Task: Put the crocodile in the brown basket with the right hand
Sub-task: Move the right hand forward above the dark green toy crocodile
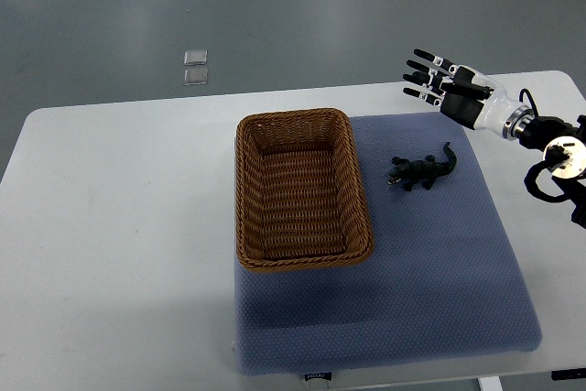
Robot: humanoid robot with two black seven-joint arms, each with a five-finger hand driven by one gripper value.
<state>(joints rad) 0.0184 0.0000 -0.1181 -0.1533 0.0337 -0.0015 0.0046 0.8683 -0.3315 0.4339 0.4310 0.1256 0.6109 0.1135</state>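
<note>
**One crocodile, one basket, one hand above them**

Nearest the camera lay one blue-grey textured fabric mat, spread over the right part of the single white rounded desk. On the mat stood one brown woven wicker basket, rectangular and holding nothing. Just to its right, apart from it, lay one small dark green toy crocodile, flat on the mat, snout toward the basket and tail pointing away up-right. Farther back, the one visible black-and-white robot right hand hovered past the crocodile, its arm entering from the right edge, fingers spread and extended leftward, holding nothing. Beyond the desk, two small clear squares lay on the grey floor.
</note>
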